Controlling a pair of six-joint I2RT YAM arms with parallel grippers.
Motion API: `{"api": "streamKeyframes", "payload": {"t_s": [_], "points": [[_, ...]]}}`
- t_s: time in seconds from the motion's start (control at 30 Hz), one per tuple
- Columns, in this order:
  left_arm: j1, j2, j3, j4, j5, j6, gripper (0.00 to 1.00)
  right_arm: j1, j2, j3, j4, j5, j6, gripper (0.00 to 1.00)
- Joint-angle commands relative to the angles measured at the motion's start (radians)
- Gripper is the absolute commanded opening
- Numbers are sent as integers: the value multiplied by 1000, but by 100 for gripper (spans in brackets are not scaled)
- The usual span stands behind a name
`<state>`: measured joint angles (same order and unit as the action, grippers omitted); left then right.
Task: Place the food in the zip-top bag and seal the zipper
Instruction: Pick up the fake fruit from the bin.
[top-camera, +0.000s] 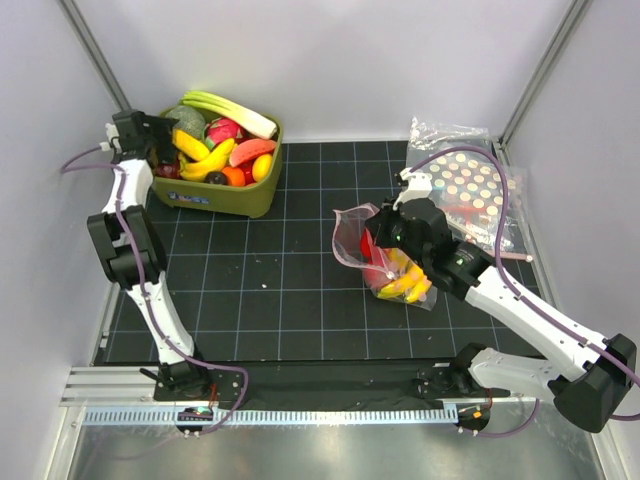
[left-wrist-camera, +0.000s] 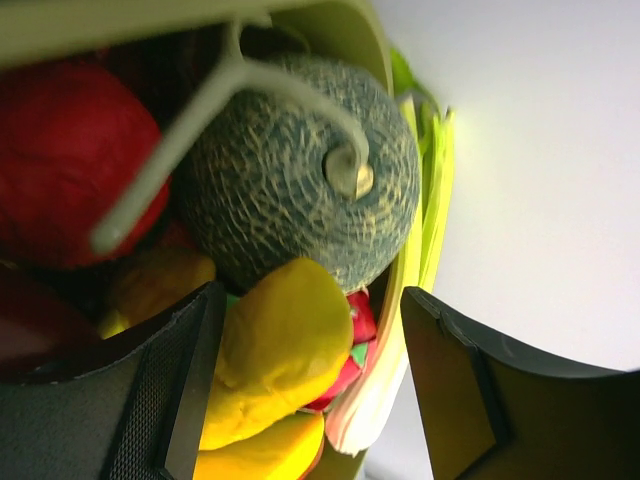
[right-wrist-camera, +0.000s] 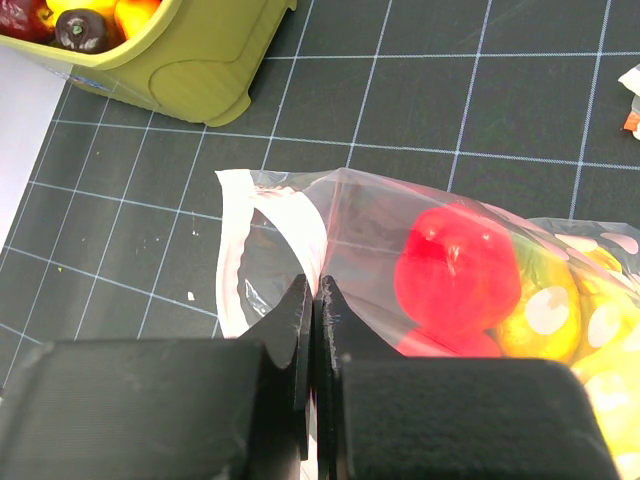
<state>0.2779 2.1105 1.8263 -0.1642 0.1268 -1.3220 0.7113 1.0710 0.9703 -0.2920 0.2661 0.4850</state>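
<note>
Two grippers stand differently. The left gripper (top-camera: 150, 135) hangs over the bin's (top-camera: 215, 200) left rim, jaws wide, its fingers (left-wrist-camera: 190, 380) flanking a banana (left-wrist-camera: 275, 340) below a melon (left-wrist-camera: 290, 170). Right of the bin, the bag (top-camera: 350, 225) lies on the mat (top-camera: 280, 290) with a red fruit (right-wrist-camera: 457, 268) and a banana bunch (top-camera: 403, 282) inside. The right gripper (right-wrist-camera: 312, 300) is closed on its film beside the zipper (right-wrist-camera: 235, 250).

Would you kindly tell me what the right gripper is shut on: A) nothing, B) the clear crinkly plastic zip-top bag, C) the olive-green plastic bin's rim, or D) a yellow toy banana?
B: in the right wrist view the right gripper, jaws closed, pinches the film of the clear crinkly plastic zip-top bag, beside the round red toy fruit inside it.
</note>
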Motion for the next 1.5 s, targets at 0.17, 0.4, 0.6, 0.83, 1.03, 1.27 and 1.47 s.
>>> {"api": "streamKeyframes", "payload": {"t_s": [0.17,0.4,0.6,0.83,1.03,1.27,1.47], "points": [[-23,-21,-27,-8,45,38,74,4,-31,1,54,-2,7,1],[-49,-9,-19,-23,-6,81,69,4,-28,1,54,-8,9,1],[-82,-12,-38,-17,-36,106,45,4,-29,-1,57,-4,12,1],[-86,-84,-116,31,-41,104,24,4,-31,-4,57,-5,10,1],[-85,-211,-346,283,-7,-38,19,4,-26,-8,65,-10,13,1],[-85,-349,-585,526,-87,-158,15,4,-17,-8,70,-15,13,1],[-85,-408,-602,520,-118,-135,13,4,-19,-7,68,-11,13,1]]}}
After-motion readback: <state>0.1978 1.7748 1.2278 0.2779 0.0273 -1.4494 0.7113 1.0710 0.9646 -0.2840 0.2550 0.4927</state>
